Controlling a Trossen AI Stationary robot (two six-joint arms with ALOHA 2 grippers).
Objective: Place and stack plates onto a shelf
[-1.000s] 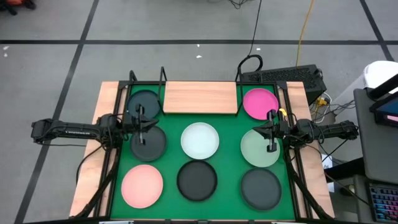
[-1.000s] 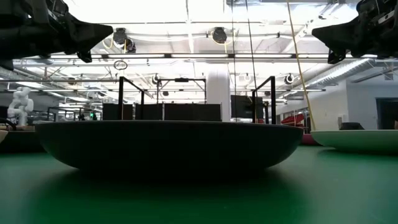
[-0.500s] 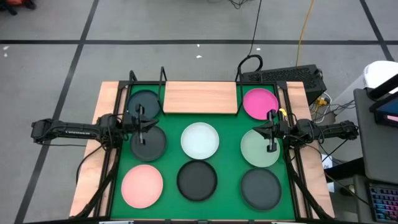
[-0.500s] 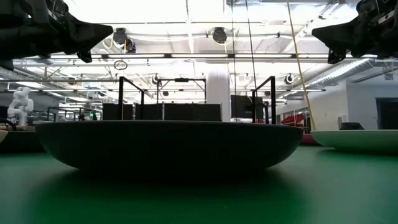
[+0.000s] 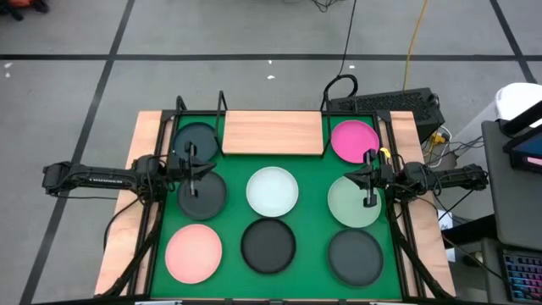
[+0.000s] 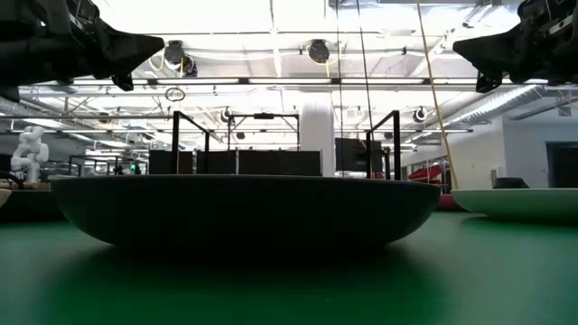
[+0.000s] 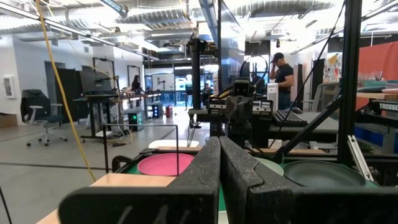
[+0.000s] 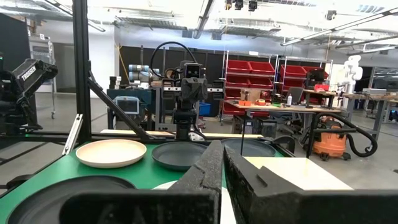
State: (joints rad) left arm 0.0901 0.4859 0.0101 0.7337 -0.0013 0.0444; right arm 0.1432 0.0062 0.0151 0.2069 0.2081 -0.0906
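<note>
Overhead, eight plates are seen on the green mat, none on the shelf. The shelf, a light-wood board w/ black wire uprights, sits at the mat's far edge, centre.

Far row: a dark plate just left of the shelf, the magenta plate just right of it. Mid row: another dark plate, the white plate, the pale green plate. Near row: the pink plate, a dark plate, a dark grey plate. All are flat, apart from one another, unstacked.

The left gripper is held above the mat between the two dark plates on the left side, over the far rim of the mid-row one. In the left wrist view its fingers are pressed together, nothing between them.

The right gripper is held over the pale green plate, near its far-right rim. In the right wrist view its fingers are likewise together, w/ nothing gripped.

In the low view both arms are seen high at the upper corners, clear of the mat; the near dark plate fills the foreground, w/ the shelf uprights behind it.

A person is seen in the room beyond, in the left wrist view.
</note>
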